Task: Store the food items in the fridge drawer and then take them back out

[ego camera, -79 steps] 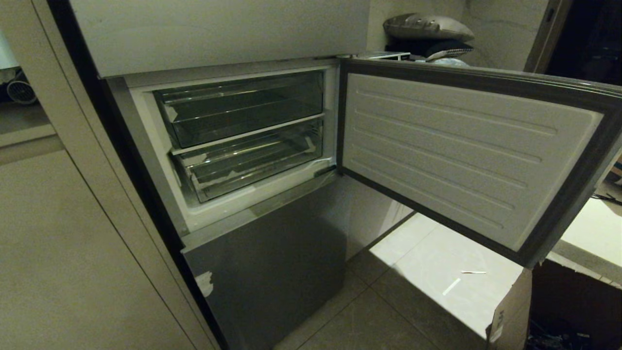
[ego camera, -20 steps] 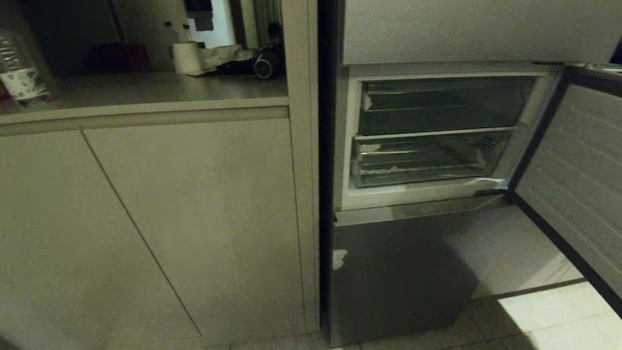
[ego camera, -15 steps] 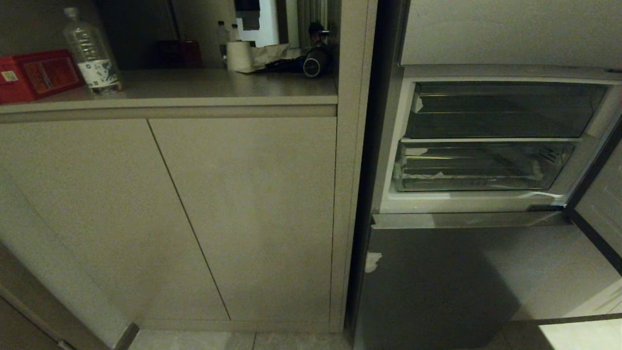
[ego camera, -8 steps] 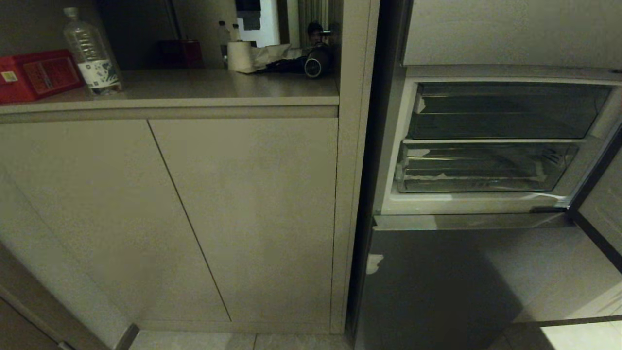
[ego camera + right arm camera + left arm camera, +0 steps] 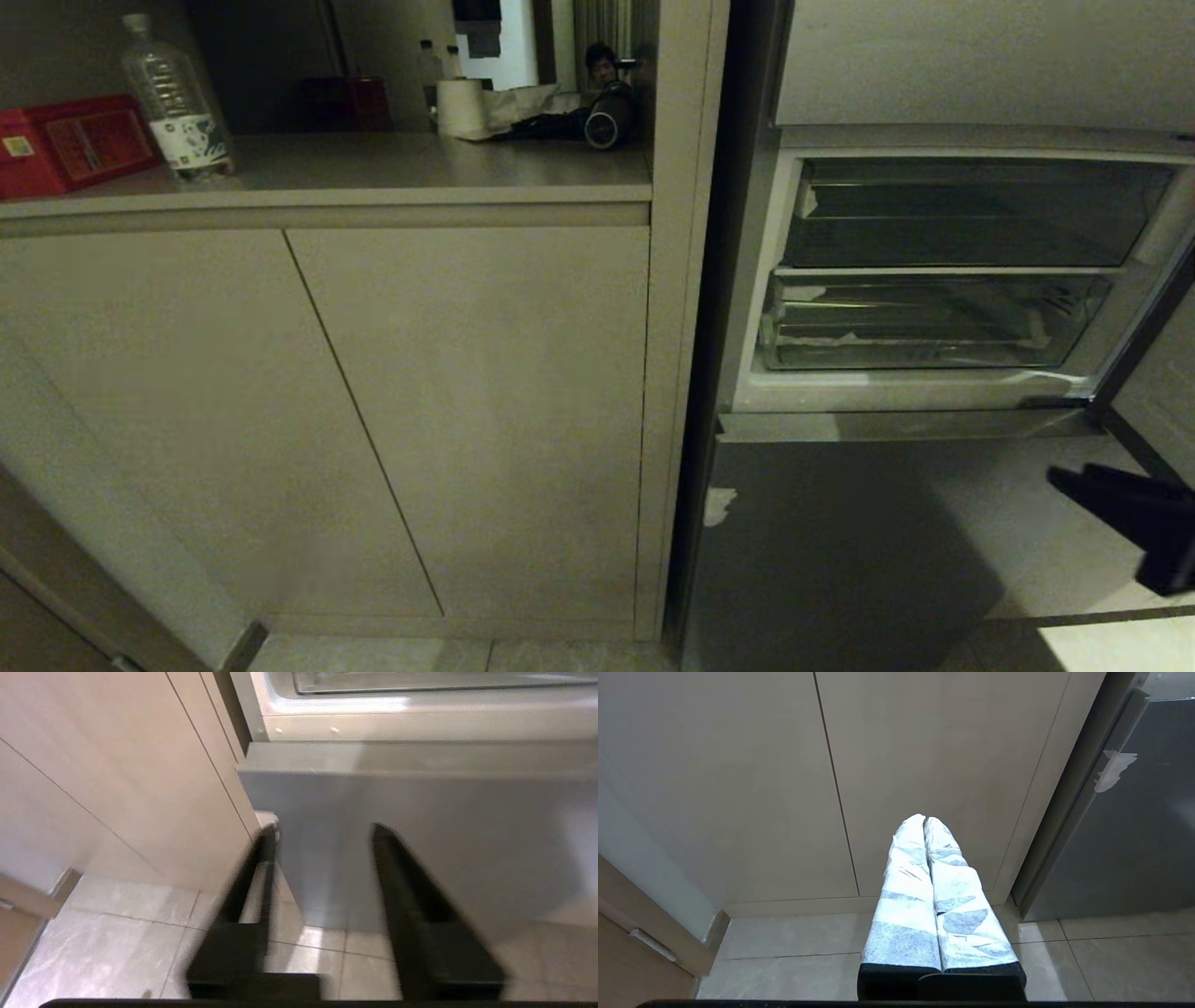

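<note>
Clear fridge drawer [image 5: 924,322] above right hand [image 5: 1134,518]

The fridge compartment stands open, its door [image 5: 1153,373] swung out to the right, so the way in from the front is free. Inside, the upper drawer [image 5: 971,213] and the fridge drawer [image 5: 924,322] below it are both pushed in, their clear fronts closing off the space behind. A white ledge [image 5: 915,390] runs under the fridge drawer, and the grey lower panel [image 5: 859,541] below it is shut. The right gripper [image 5: 322,833], fingers apart and holding nothing, has free air before that panel. To the left, a tall cabinet side [image 5: 677,308] walls off the fridge. The tabletop [image 5: 373,163] carries a bottle [image 5: 177,98], a red box [image 5: 70,140] and a paper roll [image 5: 460,105], with bare surface between them.
</note>
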{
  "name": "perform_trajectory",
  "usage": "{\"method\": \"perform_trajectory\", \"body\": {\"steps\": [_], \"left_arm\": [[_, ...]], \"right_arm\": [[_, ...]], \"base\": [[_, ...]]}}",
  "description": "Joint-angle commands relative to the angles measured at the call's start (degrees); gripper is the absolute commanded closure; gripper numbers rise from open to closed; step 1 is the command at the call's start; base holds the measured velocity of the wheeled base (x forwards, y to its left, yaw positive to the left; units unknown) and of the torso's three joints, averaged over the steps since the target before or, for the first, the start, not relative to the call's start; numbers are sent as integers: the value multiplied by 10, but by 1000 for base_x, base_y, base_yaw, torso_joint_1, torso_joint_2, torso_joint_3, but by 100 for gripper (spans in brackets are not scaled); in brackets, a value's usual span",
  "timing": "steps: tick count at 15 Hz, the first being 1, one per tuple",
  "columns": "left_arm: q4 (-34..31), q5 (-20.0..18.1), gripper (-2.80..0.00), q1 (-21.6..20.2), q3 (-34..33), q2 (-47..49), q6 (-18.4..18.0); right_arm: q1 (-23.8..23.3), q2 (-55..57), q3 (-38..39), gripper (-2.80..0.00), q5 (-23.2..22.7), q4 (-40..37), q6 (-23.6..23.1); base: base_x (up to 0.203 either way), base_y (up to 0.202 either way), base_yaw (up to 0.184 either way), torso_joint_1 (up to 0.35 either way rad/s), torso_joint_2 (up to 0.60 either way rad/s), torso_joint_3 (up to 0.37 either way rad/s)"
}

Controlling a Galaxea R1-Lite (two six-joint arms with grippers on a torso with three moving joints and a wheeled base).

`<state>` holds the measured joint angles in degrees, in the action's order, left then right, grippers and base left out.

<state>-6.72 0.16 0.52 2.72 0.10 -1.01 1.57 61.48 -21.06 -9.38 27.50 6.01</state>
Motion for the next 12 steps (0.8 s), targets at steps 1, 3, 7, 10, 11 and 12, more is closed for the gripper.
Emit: {"method": "perform_trajectory", "body": {"steps": [1, 3, 7, 10, 11, 12], "left_arm": [[0, 0, 0, -1, 0, 0, 0], [0, 0, 0, 0, 0, 0, 0], [0, 0, 0, -1, 0, 0, 0], [0, 0, 0, 0, 0, 0, 0], [0, 0, 0, 0, 0, 0, 0], [0, 0, 0, 0, 0, 0, 0]], "right_arm": [[20, 222, -22, -280, -5, 146, 1], [42, 327, -42, -280, -2, 262, 1], [79, 487, -106, -280, 28, 446, -8], [95, 571, -177, -280, 97, 548, -47], [105, 581, -186, -280, 110, 560, -54], [111, 582, -191, -280, 112, 562, -55]], "base": [[0, 0, 0, 0, 0, 0], [0, 0, 0, 0, 0, 0], [0, 0, 0, 0, 0, 0], [0, 0, 0, 0, 0, 0], [0, 0, 0, 0, 0, 0], [0, 0, 0, 0, 0, 0]]}}
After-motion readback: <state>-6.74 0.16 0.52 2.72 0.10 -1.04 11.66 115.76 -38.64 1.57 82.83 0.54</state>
